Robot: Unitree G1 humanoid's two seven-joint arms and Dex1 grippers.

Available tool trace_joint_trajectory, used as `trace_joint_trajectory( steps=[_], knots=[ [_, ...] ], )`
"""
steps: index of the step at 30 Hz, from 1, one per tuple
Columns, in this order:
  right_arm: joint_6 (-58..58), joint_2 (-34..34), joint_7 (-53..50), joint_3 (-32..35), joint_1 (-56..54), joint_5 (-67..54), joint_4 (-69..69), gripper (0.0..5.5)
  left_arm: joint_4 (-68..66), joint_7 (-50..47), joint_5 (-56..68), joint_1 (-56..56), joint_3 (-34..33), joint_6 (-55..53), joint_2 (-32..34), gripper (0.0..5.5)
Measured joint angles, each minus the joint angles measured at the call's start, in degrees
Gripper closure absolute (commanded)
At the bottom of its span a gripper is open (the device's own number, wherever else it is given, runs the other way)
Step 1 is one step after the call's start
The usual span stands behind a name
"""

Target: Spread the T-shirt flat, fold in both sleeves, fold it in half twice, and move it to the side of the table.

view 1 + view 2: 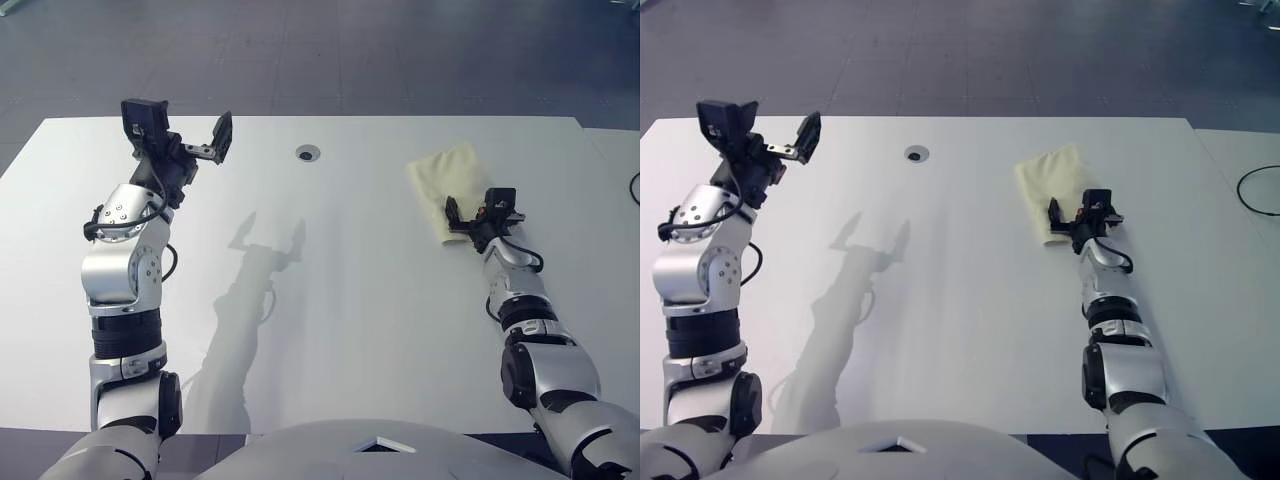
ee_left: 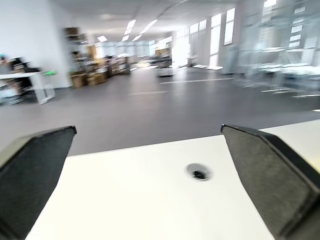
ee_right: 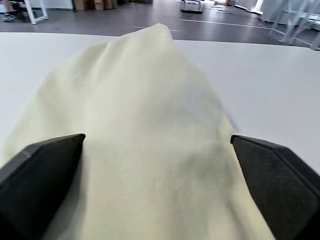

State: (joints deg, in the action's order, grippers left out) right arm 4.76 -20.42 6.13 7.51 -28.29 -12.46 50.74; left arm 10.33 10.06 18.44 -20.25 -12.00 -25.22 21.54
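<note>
- The T-shirt [image 1: 447, 190] is found folded into a compact, pale yellow bundle.
- It lies on the far right part of the white table [image 1: 350, 320], inside the right edge and not overhanging it.
- Its surface is soft and slightly humped, with a rounded far corner; no sleeve is seen protruding.
- The right gripper [image 1: 482, 215] is held low at the near end of the bundle, pointing away from the robot.
- Its fingers [image 3: 40, 180] are spread wide, one toward each side of the cloth, and nothing is clamped between them.
- In the head views the inner finger overlaps the bundle's near edge. Whether it actually touches the cloth cannot be told.
- The right arm is stretched forward along the right side of the table.
- The left gripper [image 1: 185, 128] is raised well above the table at the far left, with the arm bent upward at the elbow.
- Its fingers [image 2: 272, 175] are likewise set wide apart and nothing is held between them.
- A small round hole [image 1: 308, 153] is noted in the tabletop near the far edge, between the two grippers and well apart from the T-shirt.
- A dark looped cable [image 1: 1258, 190] is recorded on the neighbouring surface beyond the table's right edge.
- Grey flooring is seen beyond the table's far edge.
</note>
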Motion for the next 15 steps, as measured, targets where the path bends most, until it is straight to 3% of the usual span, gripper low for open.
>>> trace_joint_trajectory(
  steps=[5,12,15],
  knots=[
    [-11.8,2.7,-7.2,1.1,11.0,-0.2,-25.7,0.13,4.2,-9.0,-3.8,3.2,0.0,-3.2,-3.2,0.10],
    [-27.1,3.3,-10.6,-0.1,13.4,-0.7,-56.2,0.13,12.4,-15.6,-6.9,7.5,0.2,-7.9,-5.5,0.10],
    [-37.5,4.6,-11.4,-1.5,16.3,-2.6,-71.1,0.13,21.9,-18.1,-7.7,12.2,1.9,-14.1,-7.5,0.10]
  ],
)
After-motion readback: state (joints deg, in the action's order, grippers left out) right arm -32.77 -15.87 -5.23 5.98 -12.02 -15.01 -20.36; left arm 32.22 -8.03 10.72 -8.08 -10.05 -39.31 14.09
